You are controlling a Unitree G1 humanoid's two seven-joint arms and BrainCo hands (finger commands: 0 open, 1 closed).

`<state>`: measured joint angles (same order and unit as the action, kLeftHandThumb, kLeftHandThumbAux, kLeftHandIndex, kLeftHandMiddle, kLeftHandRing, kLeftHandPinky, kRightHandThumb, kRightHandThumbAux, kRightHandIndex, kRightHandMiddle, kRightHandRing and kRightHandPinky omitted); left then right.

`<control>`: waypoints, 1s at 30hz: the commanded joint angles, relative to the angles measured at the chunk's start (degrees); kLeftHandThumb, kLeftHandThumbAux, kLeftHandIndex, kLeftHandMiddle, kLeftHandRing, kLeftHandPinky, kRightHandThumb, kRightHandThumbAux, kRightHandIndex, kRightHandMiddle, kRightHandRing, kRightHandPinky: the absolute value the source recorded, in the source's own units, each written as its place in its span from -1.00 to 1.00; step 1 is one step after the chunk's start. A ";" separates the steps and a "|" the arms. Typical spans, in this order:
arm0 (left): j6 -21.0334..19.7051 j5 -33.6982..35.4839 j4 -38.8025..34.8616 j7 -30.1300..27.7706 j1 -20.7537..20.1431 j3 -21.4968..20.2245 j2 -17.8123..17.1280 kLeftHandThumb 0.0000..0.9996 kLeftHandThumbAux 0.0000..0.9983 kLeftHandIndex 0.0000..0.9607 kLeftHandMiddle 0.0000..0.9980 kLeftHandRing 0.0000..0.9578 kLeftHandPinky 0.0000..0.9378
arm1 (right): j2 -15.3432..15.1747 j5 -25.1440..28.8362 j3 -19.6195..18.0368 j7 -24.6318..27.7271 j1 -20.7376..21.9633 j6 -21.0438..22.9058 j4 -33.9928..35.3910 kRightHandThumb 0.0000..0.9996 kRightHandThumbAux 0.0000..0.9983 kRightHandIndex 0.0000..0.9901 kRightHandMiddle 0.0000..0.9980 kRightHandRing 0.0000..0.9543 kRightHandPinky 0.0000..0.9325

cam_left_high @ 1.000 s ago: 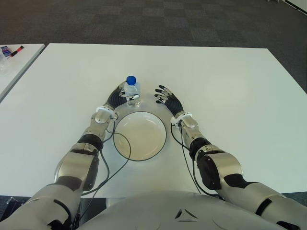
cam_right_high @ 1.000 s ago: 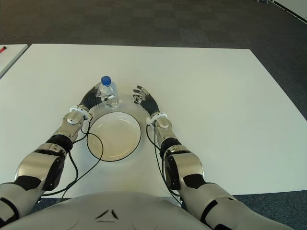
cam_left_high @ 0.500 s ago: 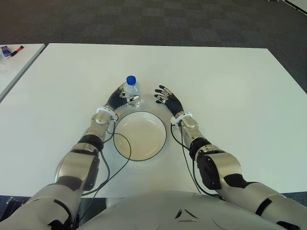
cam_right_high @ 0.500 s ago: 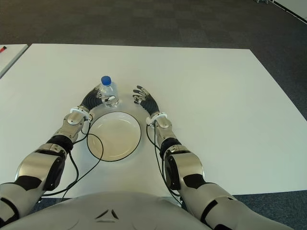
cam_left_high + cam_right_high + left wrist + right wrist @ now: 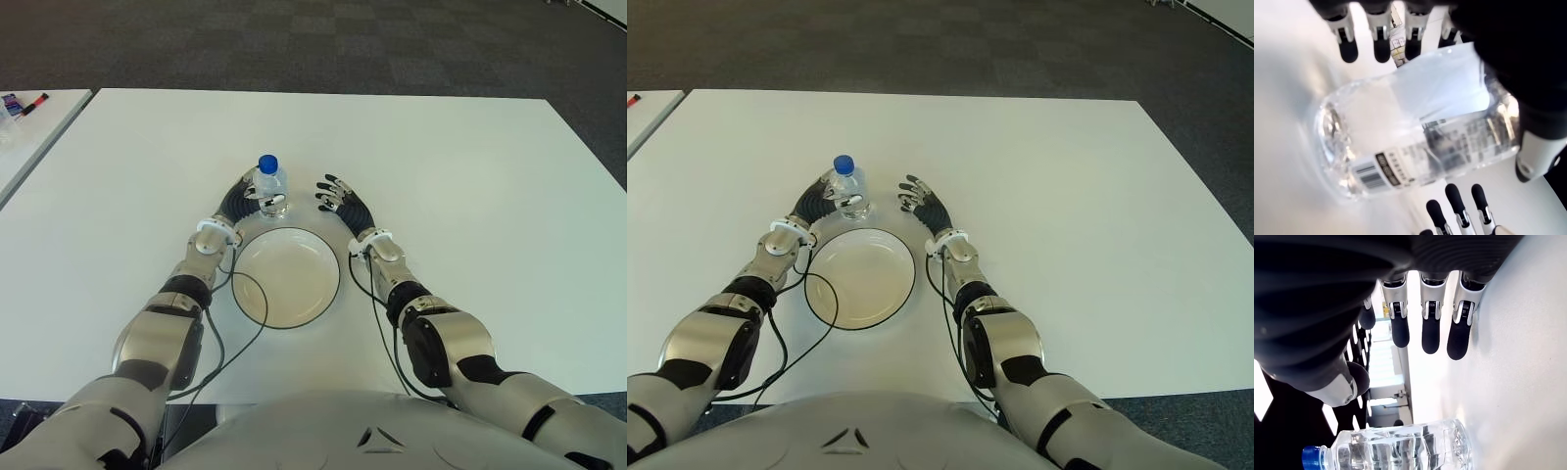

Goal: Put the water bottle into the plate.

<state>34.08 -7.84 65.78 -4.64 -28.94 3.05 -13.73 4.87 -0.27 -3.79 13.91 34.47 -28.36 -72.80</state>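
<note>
Beyond the plate (image 5: 287,277), the left hand (image 5: 240,201) is round the bottle (image 5: 268,186) — still open, not yet lifted — right hand (image 5: 340,201) open beside it.

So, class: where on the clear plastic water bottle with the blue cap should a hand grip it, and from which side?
Grip the clear plastic water bottle with the blue cap round its straight middle, from the robot's left. It stands upright on the white table, so the round body suits a side wrap. The left hand is already there, still open; the open right hand shows to its right. The white round plate is just nearer.
</note>
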 commanded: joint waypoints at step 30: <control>-1.15 -1.96 -2.13 5.51 1.33 -0.31 0.82 -0.01 0.25 -0.84 -0.69 -0.64 -0.46 | 3.48 -0.43 0.03 -0.49 -1.24 5.17 -2.99 -0.65 0.36 -0.88 -0.67 -0.61 -0.53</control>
<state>34.26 -9.64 64.21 -0.72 -28.39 3.14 -13.36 4.87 -0.29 -3.71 13.84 34.48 -28.32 -72.80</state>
